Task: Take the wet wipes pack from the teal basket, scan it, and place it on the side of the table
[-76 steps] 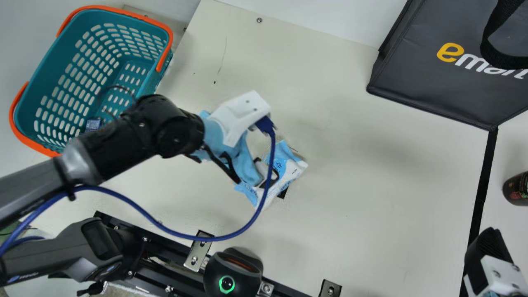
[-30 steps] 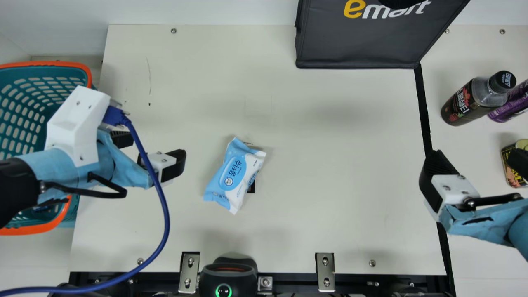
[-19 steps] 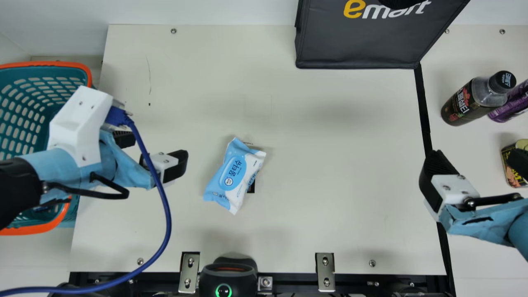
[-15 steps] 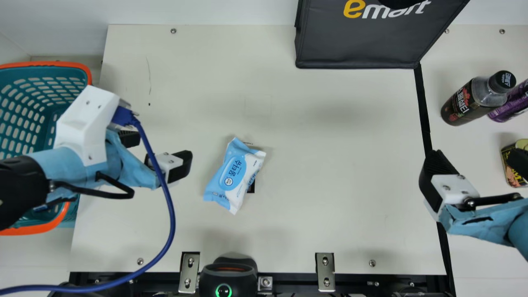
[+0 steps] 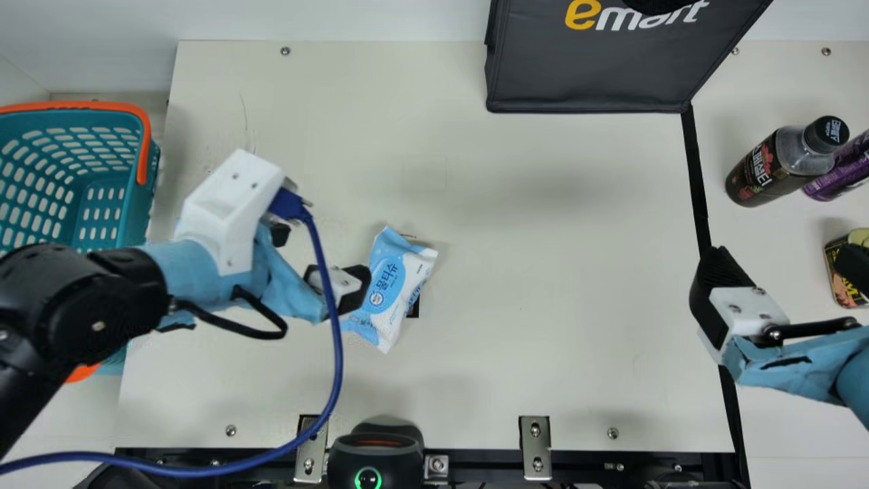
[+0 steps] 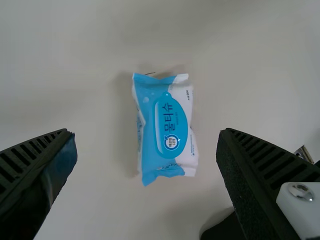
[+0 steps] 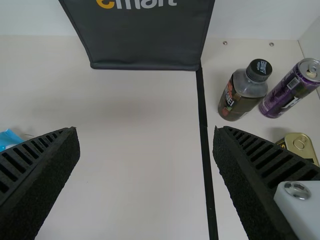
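Teal basket [image 5: 139,210]: positioned at the left edge of the surface [image 5: 529,339]. Beside it, the left tool [image 5: 323,257] is poised with its fingers apart; nothing is clamped. The blue cable [image 5: 337,339] is looped from its wrist past the scanner [image 5: 377,455]; if slack is lost during lifting, the wrist could be tugged. The wet wipes pack [image 5: 388,285] is laid flat, label up, between the left tool's fingers as seen from the wrist. If descent is made off-centre, a finger may be landed on the soft wrapper and the pack pushed aside; if only a loose end is pinched, it may slip. A scan could be missed if the code is kept turned away. The right tool [image 7: 145,132] is parked with fingers apart. By the bottle [image 5: 781,166], items could be knocked by careless placement.
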Robot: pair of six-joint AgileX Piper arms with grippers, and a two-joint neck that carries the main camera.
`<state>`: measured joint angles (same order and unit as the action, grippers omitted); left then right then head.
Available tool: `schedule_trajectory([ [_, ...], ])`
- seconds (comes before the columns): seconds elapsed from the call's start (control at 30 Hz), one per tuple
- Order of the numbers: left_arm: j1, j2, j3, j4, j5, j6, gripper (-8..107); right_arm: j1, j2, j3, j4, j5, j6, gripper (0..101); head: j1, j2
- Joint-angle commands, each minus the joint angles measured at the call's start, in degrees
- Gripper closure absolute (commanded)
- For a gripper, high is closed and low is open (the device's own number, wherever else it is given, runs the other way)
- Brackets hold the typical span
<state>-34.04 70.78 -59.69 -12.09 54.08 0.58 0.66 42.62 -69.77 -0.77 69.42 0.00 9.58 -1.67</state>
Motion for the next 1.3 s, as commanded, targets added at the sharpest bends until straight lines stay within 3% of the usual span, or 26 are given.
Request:
schedule_trajectory([
  [0.0, -2.04, 1.14, -0.16, 0.7, -0.32, -1.0, 9, 0.0, 0.0, 0.0, 0.0, 0.0, 0.0, 6, -1.66, 0.09],
  [0.17, -5.47, 4.2, -0.67, 2.28, -1.34, -3.21, 9, 0.0, 0.0, 0.0, 0.0, 0.0, 0.0, 6, -1.66, 0.09],
  [0.67, -11.14, 12.19, -3.45, 7.06, -1.94, -10.52, 107, 0.0, 0.0, 0.0, 0.0, 0.0, 0.0, 6, -1.66, 0.09],
  [1.27, -12.89, 22.05, -6.34, 10.36, -0.8, -15.58, 107, 0.0, 0.0, 0.0, 0.0, 0.0, 0.0, 6, -1.66, 0.09],
])
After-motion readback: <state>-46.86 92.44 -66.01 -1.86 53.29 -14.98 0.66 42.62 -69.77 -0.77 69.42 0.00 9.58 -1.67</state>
